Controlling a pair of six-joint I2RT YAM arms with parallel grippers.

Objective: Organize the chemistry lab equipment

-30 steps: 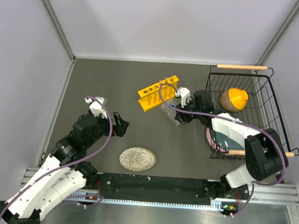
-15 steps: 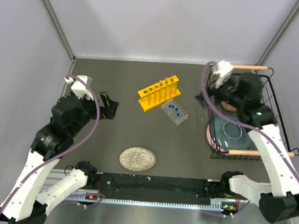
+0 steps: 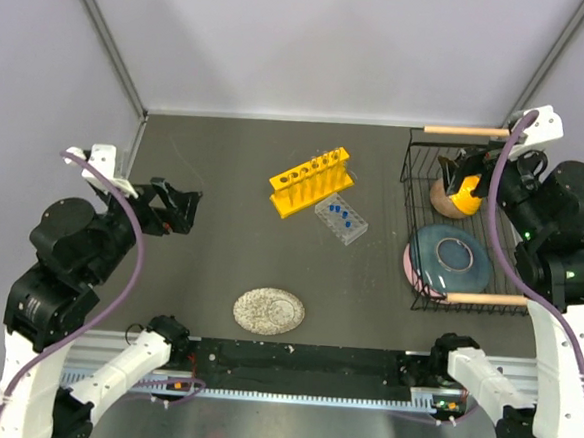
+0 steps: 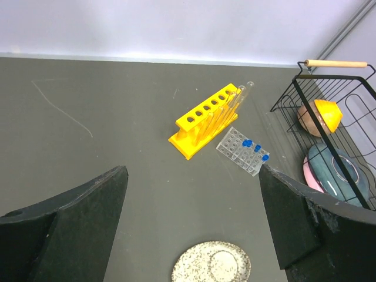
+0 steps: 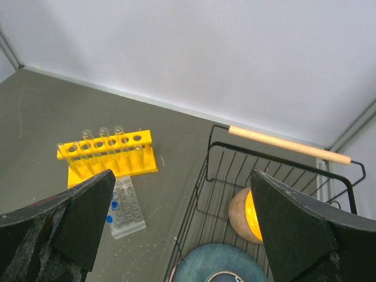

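While agape and empty, left gripper (image 4: 192,171) and right gripper (image 5: 182,175) far from yellow rack (image 4: 204,121).

The test-tube rack (image 3: 311,181) is bright yellow. The small gridded rack (image 3: 341,220) is clear, and its vials (image 4: 247,143) have blue caps. The plate (image 3: 269,311) is cream with dark speckles. The wire basket (image 3: 407,165) is black with pale wooden handles and holds a blue bowl (image 3: 452,257), a pink bowl (image 3: 410,267) and a yellow-and-tan bowl (image 3: 458,194). The table (image 3: 225,174) is dark grey.

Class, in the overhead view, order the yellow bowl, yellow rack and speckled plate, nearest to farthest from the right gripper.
1. yellow bowl: in the basket, beside the right gripper.
2. yellow rack: mid-table, leftward.
3. speckled plate: near the front edge.
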